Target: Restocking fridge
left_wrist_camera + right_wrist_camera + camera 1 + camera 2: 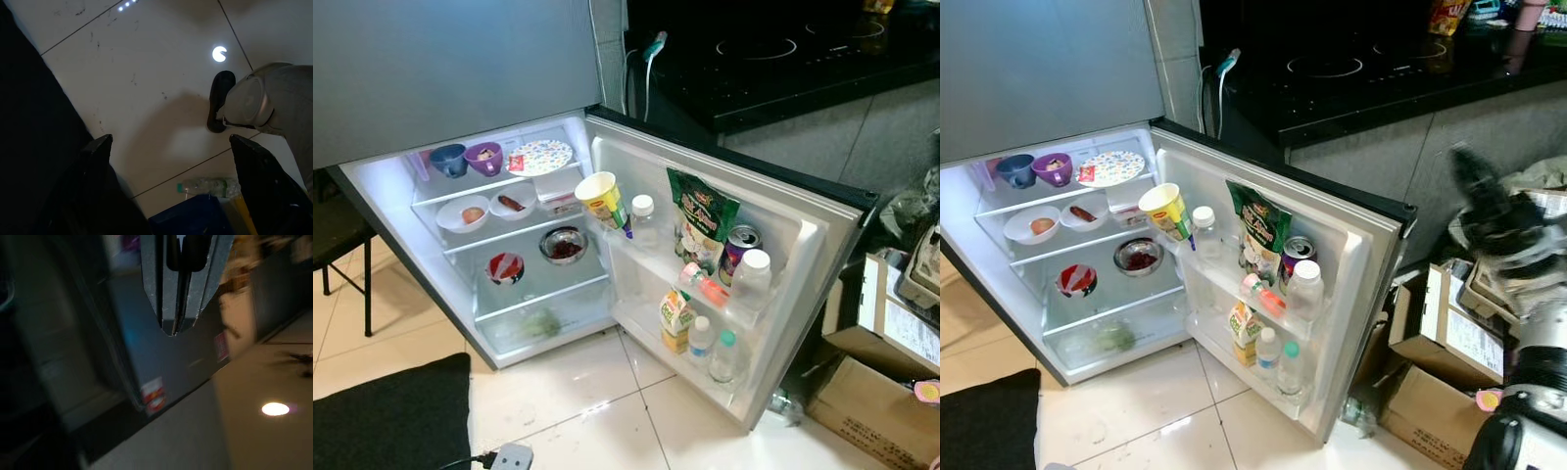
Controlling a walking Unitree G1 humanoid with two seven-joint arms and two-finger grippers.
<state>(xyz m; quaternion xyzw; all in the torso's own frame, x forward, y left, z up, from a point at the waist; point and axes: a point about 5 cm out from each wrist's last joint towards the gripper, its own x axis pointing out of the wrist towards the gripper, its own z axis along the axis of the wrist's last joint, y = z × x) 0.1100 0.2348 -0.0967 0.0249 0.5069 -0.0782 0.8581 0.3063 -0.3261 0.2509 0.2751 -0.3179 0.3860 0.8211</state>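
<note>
Your two head views looked down from above at the same open fridge (538,235), its door (1332,284) swung right. Your left wrist view faced the floor (146,73) closely; your right wrist view sat blurred, near a dark panel.

Home kitchen, probably: stocked fridge (607,147), black cooktop (773,49).

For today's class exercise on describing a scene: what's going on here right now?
A humanoid robot stands before an open fridge. Its shelves hold bowls and plates; the door racks hold a green snack bag, a can, a yellow cup and bottles. The right gripper is raised beside cardboard boxes, fingers shut and holding nothing. The left gripper hangs open over the tiled floor. Nothing is being handled yet.
</note>
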